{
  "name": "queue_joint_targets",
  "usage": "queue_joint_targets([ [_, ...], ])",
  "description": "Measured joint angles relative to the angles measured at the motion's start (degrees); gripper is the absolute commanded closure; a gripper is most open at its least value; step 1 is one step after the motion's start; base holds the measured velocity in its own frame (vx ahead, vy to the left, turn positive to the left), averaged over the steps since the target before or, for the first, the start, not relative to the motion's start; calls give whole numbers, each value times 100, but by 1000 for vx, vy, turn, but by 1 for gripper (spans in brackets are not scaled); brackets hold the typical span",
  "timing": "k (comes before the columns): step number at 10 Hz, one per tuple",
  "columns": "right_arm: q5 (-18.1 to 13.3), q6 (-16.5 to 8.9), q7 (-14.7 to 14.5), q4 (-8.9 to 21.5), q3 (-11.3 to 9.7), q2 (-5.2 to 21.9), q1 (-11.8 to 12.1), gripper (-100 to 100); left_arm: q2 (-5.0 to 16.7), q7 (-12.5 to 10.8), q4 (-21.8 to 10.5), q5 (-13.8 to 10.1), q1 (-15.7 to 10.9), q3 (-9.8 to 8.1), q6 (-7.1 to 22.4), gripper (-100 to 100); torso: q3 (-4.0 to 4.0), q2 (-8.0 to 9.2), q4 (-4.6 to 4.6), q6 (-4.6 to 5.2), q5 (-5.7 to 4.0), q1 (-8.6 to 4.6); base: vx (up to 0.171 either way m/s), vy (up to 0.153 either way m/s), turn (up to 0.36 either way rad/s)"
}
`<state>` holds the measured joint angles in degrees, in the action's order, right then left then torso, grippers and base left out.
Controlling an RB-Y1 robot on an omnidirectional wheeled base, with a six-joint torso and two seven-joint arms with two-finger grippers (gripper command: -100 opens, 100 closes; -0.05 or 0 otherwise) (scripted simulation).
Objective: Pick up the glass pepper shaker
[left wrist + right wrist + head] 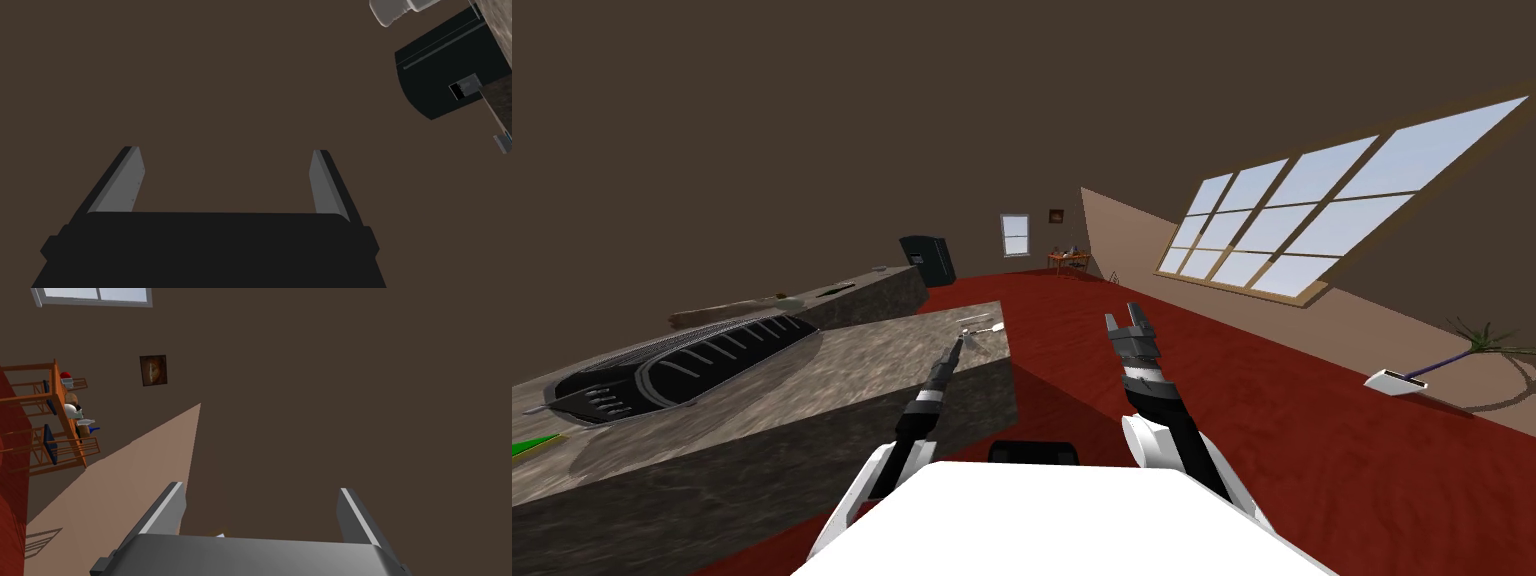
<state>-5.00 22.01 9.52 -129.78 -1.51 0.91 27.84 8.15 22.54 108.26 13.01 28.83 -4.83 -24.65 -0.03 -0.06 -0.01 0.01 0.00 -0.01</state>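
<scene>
Two views carry the pepper shaker (988, 327). From the head it is seen as a small pale sliver on the far corner of the stone bench (842, 370), just beyond the left gripper (962, 340). Its long axis seems to run flat along the bench top toward the edge over the red floor (1292, 420), though lying or standing cannot be told for certain there. The left wrist view adds closer detail: a pale grey rounded end with a ribbed collar is shown, the rest cut off at the picture's edge. The shaker is set off to one side of the jaws, not between them, and the jaws are spread wide with nothing held. A black appliance (440, 65) is seen past the shaker. The head view adds a long black rack (692, 362) on the bench, well apart from the shaker. The right gripper (1122, 315) is held up over the red floor, away from the bench, its jaws likewise spread and empty
</scene>
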Motion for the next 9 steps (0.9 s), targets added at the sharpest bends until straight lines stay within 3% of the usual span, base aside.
queue_joint_targets([
  [4,0,0,0,0,0,0,0,0,177,392,-579,421,-166,-158,102,-100,-5,-9,-2,0,0,1,34,-6,-76],
  [9,0,0,0,0,0,0,0,0,560,815,-1340,943,-439,-396,247,-100,-7,-12,-2,0,0,5,39,-3,-91],
])
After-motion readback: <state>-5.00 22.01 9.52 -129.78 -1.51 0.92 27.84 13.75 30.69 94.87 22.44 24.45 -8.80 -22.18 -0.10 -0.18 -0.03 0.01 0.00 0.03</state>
